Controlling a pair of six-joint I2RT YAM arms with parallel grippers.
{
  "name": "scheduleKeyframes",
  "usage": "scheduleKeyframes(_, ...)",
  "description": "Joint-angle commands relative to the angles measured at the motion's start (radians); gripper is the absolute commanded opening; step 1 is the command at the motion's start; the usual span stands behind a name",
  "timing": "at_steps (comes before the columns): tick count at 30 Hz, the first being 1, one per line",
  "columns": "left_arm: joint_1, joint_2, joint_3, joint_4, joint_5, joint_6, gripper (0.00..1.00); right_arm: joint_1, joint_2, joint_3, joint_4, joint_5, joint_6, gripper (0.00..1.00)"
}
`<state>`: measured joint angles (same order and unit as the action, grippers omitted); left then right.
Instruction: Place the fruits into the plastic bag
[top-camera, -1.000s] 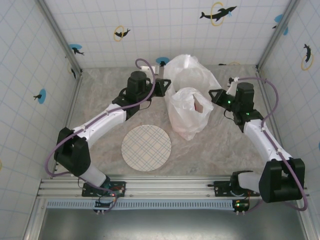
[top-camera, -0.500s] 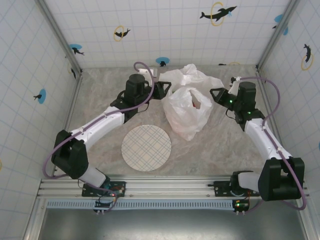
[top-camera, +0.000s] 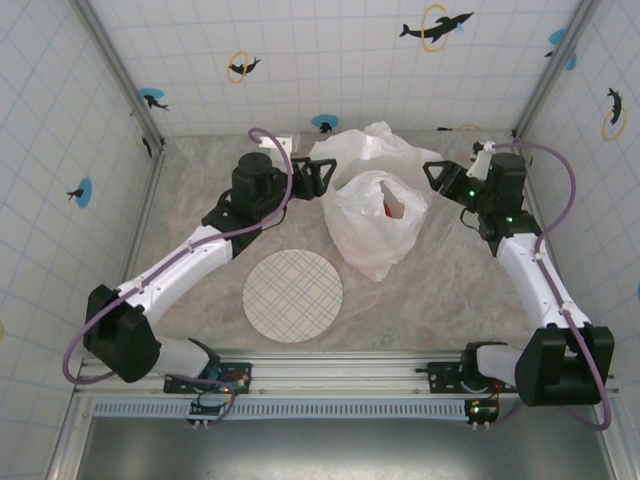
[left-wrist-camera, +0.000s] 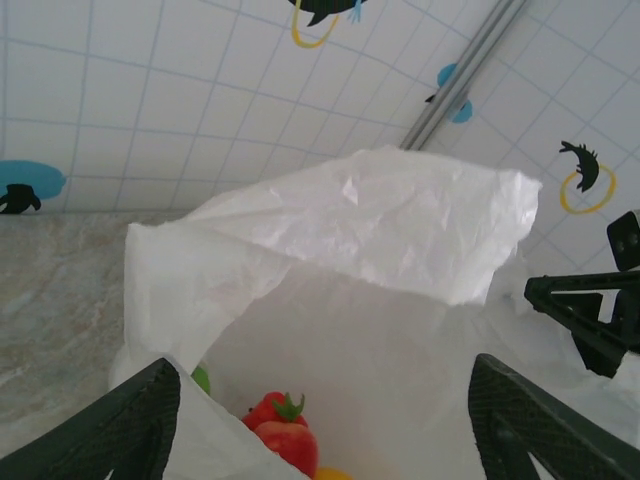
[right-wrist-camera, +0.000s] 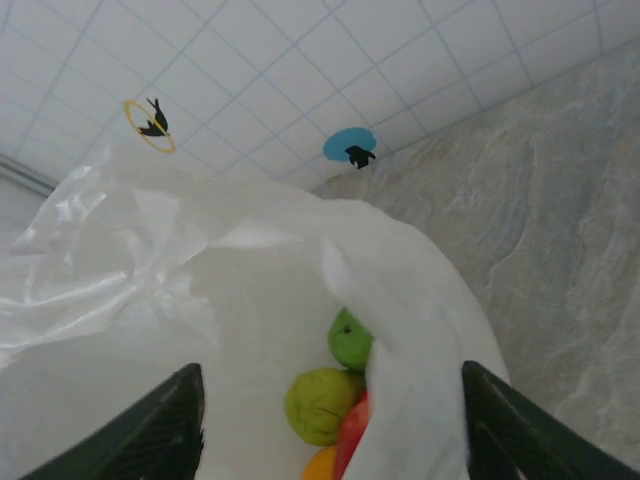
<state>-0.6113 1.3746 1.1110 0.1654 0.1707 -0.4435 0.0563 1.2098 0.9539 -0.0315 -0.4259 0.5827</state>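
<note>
The white plastic bag (top-camera: 372, 222) stands slumped on the table between my two grippers, mouth up. The fruits lie inside it: a strawberry (left-wrist-camera: 273, 408), a red apple (left-wrist-camera: 292, 446) and a bit of green fruit (left-wrist-camera: 201, 379) in the left wrist view, and a green apple (right-wrist-camera: 350, 338), a yellow-green pear (right-wrist-camera: 322, 403), a red apple (right-wrist-camera: 354, 440) and an orange (right-wrist-camera: 322, 467) in the right wrist view. My left gripper (top-camera: 312, 180) is open just left of the bag's mouth. My right gripper (top-camera: 437, 178) is open just right of it. Neither holds the bag.
A round cream plate (top-camera: 292, 296) with a grid pattern lies in front of the bag, nearer the arm bases. Tiled walls close the table in at the back and on both sides. Loose bag film (top-camera: 375, 150) spreads behind the mouth towards the back wall.
Both grippers went from shut to open, let go of the bag and drew apart. The bag sagged lower and its loose top fell back.
</note>
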Motion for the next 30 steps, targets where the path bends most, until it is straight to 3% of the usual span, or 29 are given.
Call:
scheduleKeyframes(1,0.005,-0.054,-0.030,0.012,-0.028,0.033,0.81,-0.015,-0.037,0.068,-0.023,-0.003,-0.020,0.78)
scheduleKeyframes(6,0.006,-0.128,-0.078,0.010,-0.076,0.063,0.89,-0.037,-0.057,0.104,-0.045,-0.001,-0.040,0.89)
scheduleKeyframes(15,0.008,-0.290,-0.227,0.019,-0.285,0.110,0.97,-0.069,-0.081,0.121,-0.085,0.033,-0.089,0.96)
scheduleKeyframes(20,0.018,-0.373,-0.350,0.020,-0.506,0.132,0.98,-0.070,-0.113,0.075,-0.129,0.210,-0.175,1.00)
scheduleKeyframes(25,0.069,-0.412,-0.546,0.082,-0.786,0.128,0.98,-0.069,-0.180,-0.113,-0.079,0.471,-0.248,1.00)
scheduleKeyframes(30,0.220,-0.377,-0.736,0.247,-0.852,0.146,0.98,-0.039,-0.237,-0.389,0.115,0.692,-0.287,1.00)
